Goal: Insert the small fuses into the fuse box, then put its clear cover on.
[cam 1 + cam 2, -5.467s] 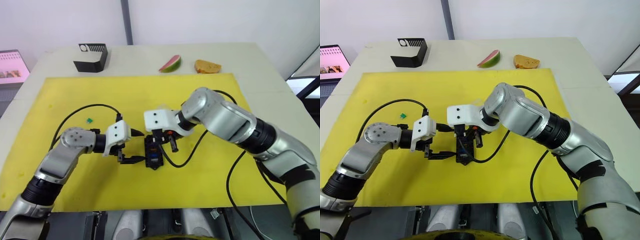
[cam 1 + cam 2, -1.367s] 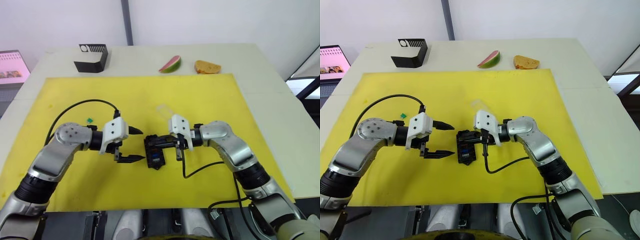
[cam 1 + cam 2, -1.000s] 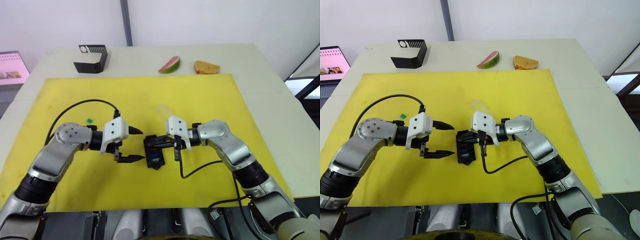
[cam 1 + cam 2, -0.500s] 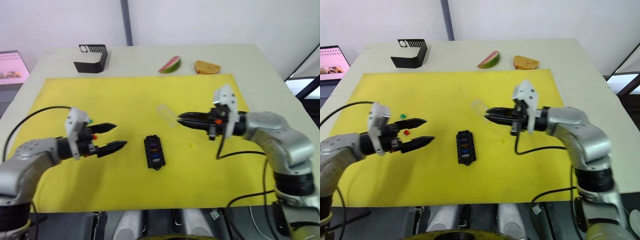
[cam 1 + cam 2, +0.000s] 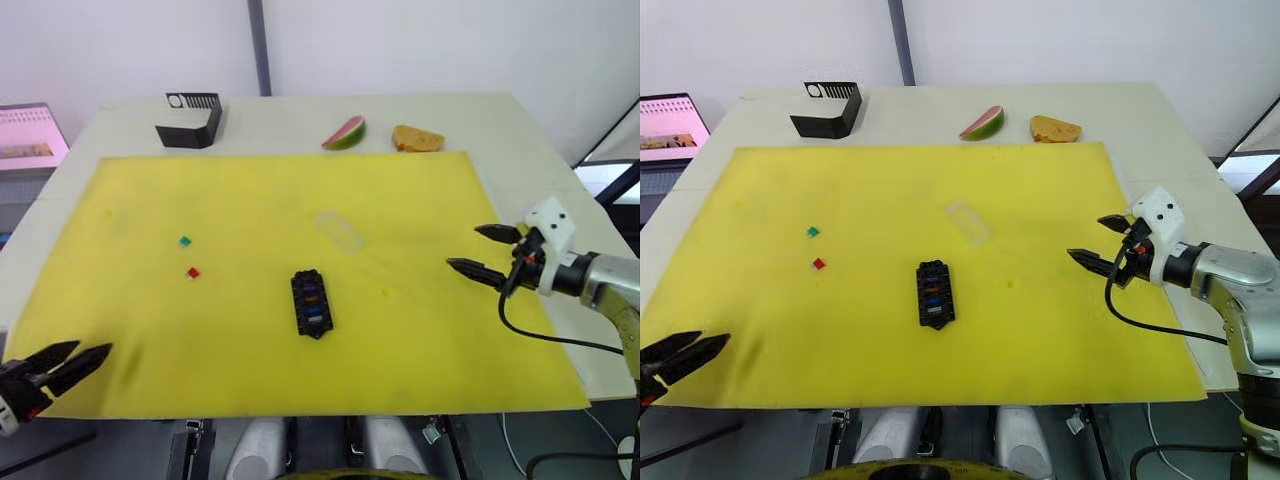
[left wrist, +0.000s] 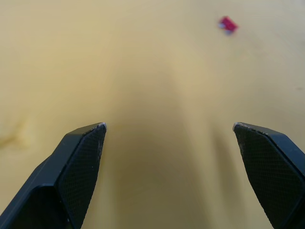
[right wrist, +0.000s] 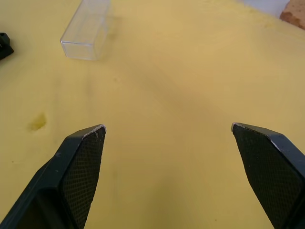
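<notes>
From the head cameras, the fuse box point(image 5: 311, 303) lay mid-mat on the desk, apparently with several fuses seated. Both tools were spread: left tool point(image 5: 62, 363) at the mat's near left corner, right tool point(image 5: 483, 251) by its right edge. The left wrist camera showed a red fuse point(image 6: 228, 24); the right, the clear cover point(image 7: 88, 29).

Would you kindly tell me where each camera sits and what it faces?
Left eye, right eye: on the head, looking down at the yellow mat, the fuse box, both end effectors.
Left wrist: along the open left end effector at the red fuse.
Right wrist: along the open right end effector at the clear cover.
Shared: both wrist views show the mat.
</notes>
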`<state>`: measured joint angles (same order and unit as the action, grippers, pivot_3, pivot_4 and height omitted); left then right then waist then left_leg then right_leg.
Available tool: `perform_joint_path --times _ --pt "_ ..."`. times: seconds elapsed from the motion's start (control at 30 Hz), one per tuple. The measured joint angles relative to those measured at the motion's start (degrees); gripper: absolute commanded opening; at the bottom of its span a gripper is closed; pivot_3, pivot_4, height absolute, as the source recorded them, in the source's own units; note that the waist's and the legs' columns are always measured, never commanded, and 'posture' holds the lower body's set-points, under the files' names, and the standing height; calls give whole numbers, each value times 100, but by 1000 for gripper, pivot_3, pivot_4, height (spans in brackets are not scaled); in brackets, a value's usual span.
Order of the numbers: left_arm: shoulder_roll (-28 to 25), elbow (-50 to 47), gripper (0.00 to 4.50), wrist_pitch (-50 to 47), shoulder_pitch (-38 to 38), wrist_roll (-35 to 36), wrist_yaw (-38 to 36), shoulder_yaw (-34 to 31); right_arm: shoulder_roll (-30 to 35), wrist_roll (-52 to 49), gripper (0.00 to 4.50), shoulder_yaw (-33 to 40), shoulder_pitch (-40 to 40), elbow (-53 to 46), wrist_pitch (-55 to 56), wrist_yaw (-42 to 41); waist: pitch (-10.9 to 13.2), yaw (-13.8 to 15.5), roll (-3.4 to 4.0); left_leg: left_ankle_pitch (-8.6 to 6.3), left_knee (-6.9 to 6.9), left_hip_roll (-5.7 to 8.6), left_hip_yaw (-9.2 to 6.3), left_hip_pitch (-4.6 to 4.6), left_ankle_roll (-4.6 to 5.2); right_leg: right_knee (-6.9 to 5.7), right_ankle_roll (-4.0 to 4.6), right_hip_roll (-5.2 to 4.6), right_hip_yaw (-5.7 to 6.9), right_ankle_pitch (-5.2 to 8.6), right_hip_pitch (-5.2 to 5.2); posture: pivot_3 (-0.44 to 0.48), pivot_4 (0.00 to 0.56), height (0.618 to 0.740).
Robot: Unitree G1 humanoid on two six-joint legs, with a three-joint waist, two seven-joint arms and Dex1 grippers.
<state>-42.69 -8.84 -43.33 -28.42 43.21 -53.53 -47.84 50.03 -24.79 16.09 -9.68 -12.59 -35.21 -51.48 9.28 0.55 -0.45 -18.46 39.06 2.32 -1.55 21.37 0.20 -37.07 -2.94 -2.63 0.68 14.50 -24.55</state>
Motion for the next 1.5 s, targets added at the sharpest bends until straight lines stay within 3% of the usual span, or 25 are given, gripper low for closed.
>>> perform_joint_path --times 0.13,0.33,0.5,0.7,0.93,1.5 --pt "-19 -119 4500 -522 348 489 69 18 -179 -109 4459 -185 -216 -215 -63 81 0 15 1 -1 2 0 0 0 1 -1 -2 -2 0 -1 0 0 150 740" --pt "-414 29 4500 -2038 1569 1436 618 459 -604 -573 4459 -1031 -1196 -889 -400 -2 1 -31 2 -2 -1 0 0 4 2 -3 -16 -1 0 -9 -8 0 150 740" --pt "-394 1326 4500 -3412 2784 2078 1250 612 -1077 -700 4459 -1952 -1958 -993 -428 -290 1 -68 -3 -1 3 1 1 4 2 -10 -17 1 2 -10 -13 0 150 740" --pt "-213 2531 4500 -4291 3852 2379 1903 441 -1592 -473 4459 -2504 -2413 -835 -280 -174 -3 -95 -10 -1 4 4 1 8 0 -11 -18 0 2 -10 -16 0 150 740" --pt "48 3413 4500 -4550 4339 2371 2210 253 -1818 -231 4459 -2870 -2459 -686 -68 -168 -3 -111 -9 5 3 4 -1 9 -12 -19 -18 0 2 -11 -22 0 150 740" --pt "331 3592 4500 -4223 4946 1718 1804 943 -1939 -6 4459 -2893 -2529 -530 -53 -107 -13 145 8 5 5 15 -4 6 -11 -15 -17 -8 2 -11 -13 0 150 740"
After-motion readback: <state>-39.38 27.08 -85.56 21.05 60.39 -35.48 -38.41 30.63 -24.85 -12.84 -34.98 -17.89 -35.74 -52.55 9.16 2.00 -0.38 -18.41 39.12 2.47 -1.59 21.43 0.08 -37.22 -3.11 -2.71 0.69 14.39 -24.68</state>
